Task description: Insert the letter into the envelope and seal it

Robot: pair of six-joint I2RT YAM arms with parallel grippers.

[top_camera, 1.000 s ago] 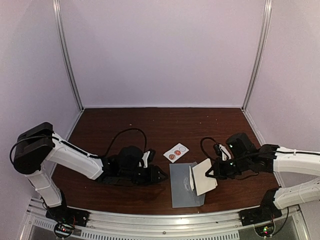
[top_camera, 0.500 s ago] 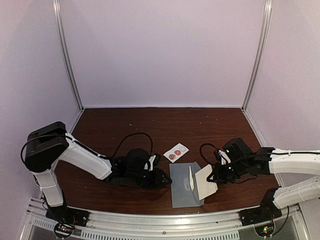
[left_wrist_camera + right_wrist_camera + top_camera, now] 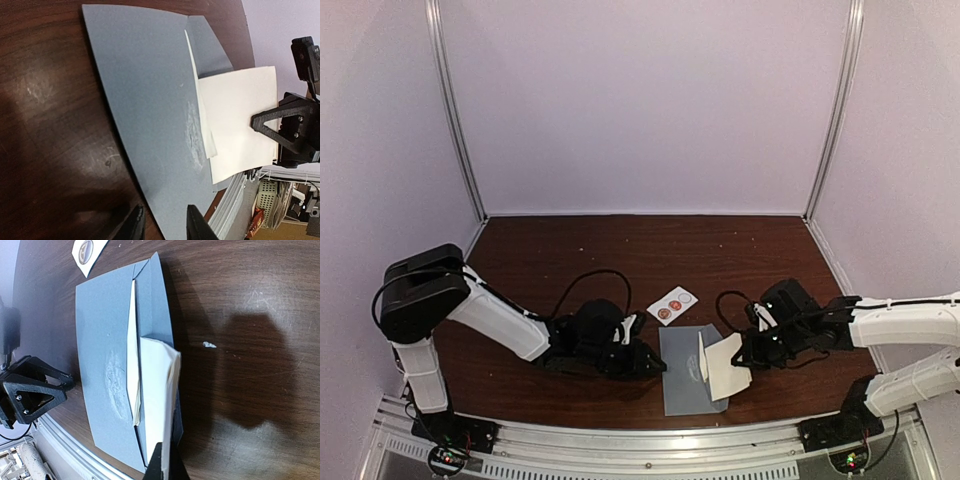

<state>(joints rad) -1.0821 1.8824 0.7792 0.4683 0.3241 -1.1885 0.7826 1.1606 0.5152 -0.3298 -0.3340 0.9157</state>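
Compared with a second ago, the left arm has stretched further right. Its left claw [image 3: 656, 364] was then short of the envelope [image 3: 682, 388] and now sits at that sheet's left edge. The right claw [image 3: 744, 357] has come lower and leftward, and the letter [image 3: 725, 366], then tilted up, now lies flatter and further over the envelope. The envelope and the sticker card [image 3: 672, 305] have not shifted.

The envelope is flat, matte grey-blue paper with a faint scuffed patch near its middle. It lies between the two claws, on a dark brown wood-grain table [image 3: 620, 250]. In the left wrist view the left claw [image 3: 165, 227] has its two black fingers parted, with the envelope's [image 3: 145, 100] near edge running into the gap. The letter [image 3: 240, 125] is smooth cream paper, rectangular, resting on the side of the envelope away from this claw.

In the right wrist view the right claw [image 3: 165, 465] is pressed together on the letter's [image 3: 157, 375] near edge. A thin pale strip of it shows along the envelope's [image 3: 100, 340] opening; whether it is inside cannot be told. The small white card [image 3: 87, 250] with round stickers lies beyond the claws, just past the envelope's far corner.

Both arms reach low and nearly flat over the table, wrists pointing towards each other.
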